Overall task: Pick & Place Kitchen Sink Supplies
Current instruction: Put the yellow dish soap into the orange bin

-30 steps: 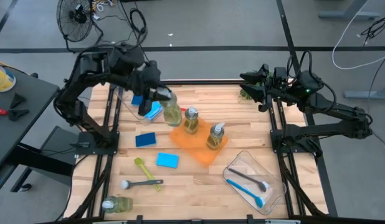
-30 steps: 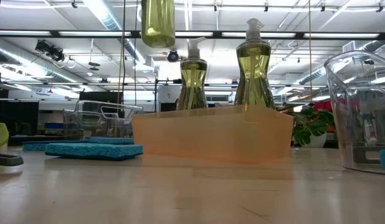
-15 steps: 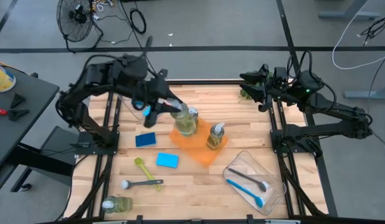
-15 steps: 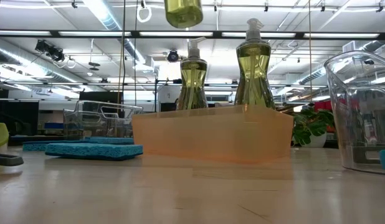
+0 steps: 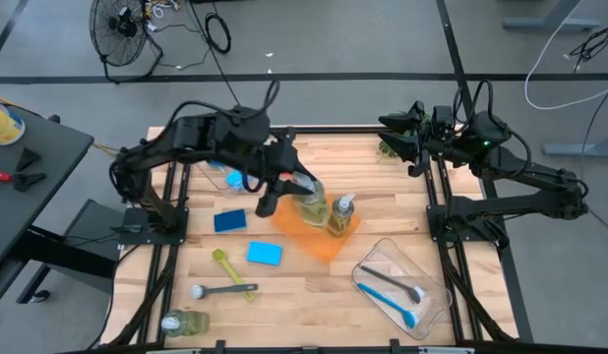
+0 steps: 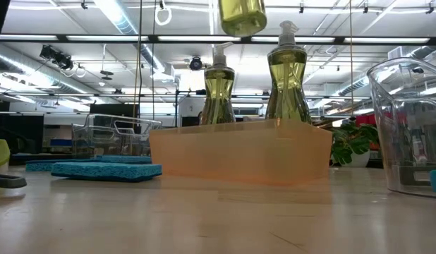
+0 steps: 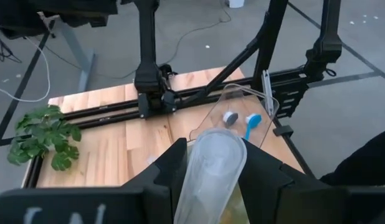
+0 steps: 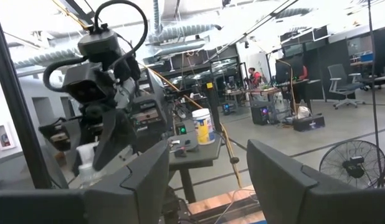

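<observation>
My left gripper [image 5: 289, 189] is shut on a clear pump bottle of yellowish soap [image 5: 310, 204], held in the air over the orange tray [image 5: 322, 239]. Only the bottle's bottom [image 6: 242, 14] shows in the low view. Two more soap bottles [image 6: 219, 90] [image 6: 287, 76] stand upright in the tray. A fourth bottle [image 5: 183, 322] lies on its side near the table's near-left corner. Blue sponges [image 5: 229, 220] [image 5: 264, 254] and two brushes [image 5: 223, 264] [image 5: 225, 290] lie flat on the table. My right gripper [image 5: 397, 138] waits open at the far right edge. My left gripper pinches the soap bottle's neck between its two fingers [image 7: 171, 168], one on each side. It comes from the table's left, slanting down. The bottle is lifted clear, above the orange tray and the two bottles standing in it.
A clear bin [image 5: 402, 287] near the right corner holds a blue and a grey brush. Another clear bin [image 5: 217, 169] at the far left holds a blue sponge. A green plant [image 5: 388, 148] sits by the right gripper. Bare wood lies along the table's near edge.
My left gripper has carried the soap bottle from beside the far-left bin toward the table's right, and it now hangs over the orange tray. The bottle has stayed in the hold, clear of everything, and sits a little higher in the low view.
</observation>
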Robot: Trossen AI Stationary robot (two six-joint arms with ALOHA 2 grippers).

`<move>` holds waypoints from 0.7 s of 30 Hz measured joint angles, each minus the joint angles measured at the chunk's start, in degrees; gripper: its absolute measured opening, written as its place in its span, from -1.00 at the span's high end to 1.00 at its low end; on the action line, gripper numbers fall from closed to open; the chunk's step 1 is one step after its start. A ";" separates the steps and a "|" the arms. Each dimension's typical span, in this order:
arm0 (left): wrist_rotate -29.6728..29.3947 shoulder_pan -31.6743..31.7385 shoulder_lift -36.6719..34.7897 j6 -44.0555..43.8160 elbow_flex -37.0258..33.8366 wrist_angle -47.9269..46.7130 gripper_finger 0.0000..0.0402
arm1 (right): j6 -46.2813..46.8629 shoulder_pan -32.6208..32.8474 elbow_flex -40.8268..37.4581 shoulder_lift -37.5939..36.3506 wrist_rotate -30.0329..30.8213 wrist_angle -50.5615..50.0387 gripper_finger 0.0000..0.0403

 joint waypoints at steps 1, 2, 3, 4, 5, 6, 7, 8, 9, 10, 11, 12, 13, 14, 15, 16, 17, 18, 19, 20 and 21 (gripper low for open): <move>0.00 -0.22 0.14 0.57 0.00 -0.10 0.41 | 0.00 0.02 0.00 0.00 0.00 0.00 -0.07; -0.05 -0.42 0.54 1.24 0.00 -0.48 0.41 | 0.00 0.01 0.00 0.00 0.00 0.00 -0.07; -0.01 -0.57 1.05 1.98 0.02 -0.25 0.41 | 0.00 0.02 0.00 0.00 0.00 0.00 -0.07; -0.01 -0.77 1.33 2.15 0.02 -0.08 0.41 | 0.00 0.02 0.00 0.00 0.00 0.00 -0.07; -0.05 -0.82 1.63 2.19 0.02 -0.55 0.41 | 0.00 0.01 0.00 0.02 0.00 0.00 -0.07; 0.04 -0.86 2.12 2.20 0.02 -0.74 0.41 | 0.00 0.02 0.00 0.02 -0.04 0.00 -0.07; 0.56 -0.88 2.51 2.22 0.02 -0.51 0.41 | 0.00 0.00 0.00 0.00 -0.02 -0.03 -0.07; 1.16 -0.98 2.88 2.50 0.02 -0.54 0.41 | 0.00 0.00 0.00 0.02 -0.02 -0.10 -0.07; 1.41 -0.99 3.16 2.88 0.02 -0.53 0.41 | 0.00 0.02 0.00 0.02 -0.03 -0.13 -0.07; 1.49 -1.01 3.51 3.37 0.02 -0.58 0.41 | 0.00 0.00 0.00 0.02 -0.22 -0.11 -0.07; 1.54 -1.02 3.86 3.85 0.02 -0.54 0.41 | 0.00 0.00 0.00 0.02 -0.74 -0.11 -0.07; 1.61 -1.02 4.12 4.30 0.02 -0.68 0.41 | 0.00 0.00 0.00 0.02 -1.13 -0.11 -0.07; 1.60 -1.02 4.30 4.87 0.02 -1.35 0.41 | 0.00 0.02 0.00 0.02 -1.37 -0.10 -0.07; 1.56 -1.02 4.82 5.20 0.02 -1.70 0.41 | 0.01 0.01 0.00 0.02 -1.53 -0.10 -0.07; 1.65 -0.99 5.25 5.43 0.02 -1.27 0.41 | 0.00 0.02 0.00 0.02 -1.56 -0.09 -0.07; 1.59 -1.01 5.52 5.76 0.02 -1.64 0.41 | 0.00 0.02 0.00 0.02 -1.58 -0.09 -0.07; 1.62 -1.01 5.77 6.40 0.00 -2.61 0.41 | 0.00 0.02 0.00 0.02 -1.56 -0.09 -0.07; 2.00 -0.99 6.25 6.70 0.00 -2.64 0.41 | 0.00 0.02 0.00 0.01 -1.54 -0.07 -0.07; 2.66 -0.99 6.50 6.77 0.00 -2.21 0.41 | 0.00 0.00 0.00 0.01 -1.55 -0.03 -0.07; 2.99 -0.97 6.63 6.76 0.00 -2.65 0.41 | 0.00 0.00 0.00 0.02 -1.55 -0.02 -0.07; 3.28 -0.97 7.06 6.88 0.01 -2.86 0.41 | 0.00 0.01 0.00 0.02 -1.55 -0.02 -0.07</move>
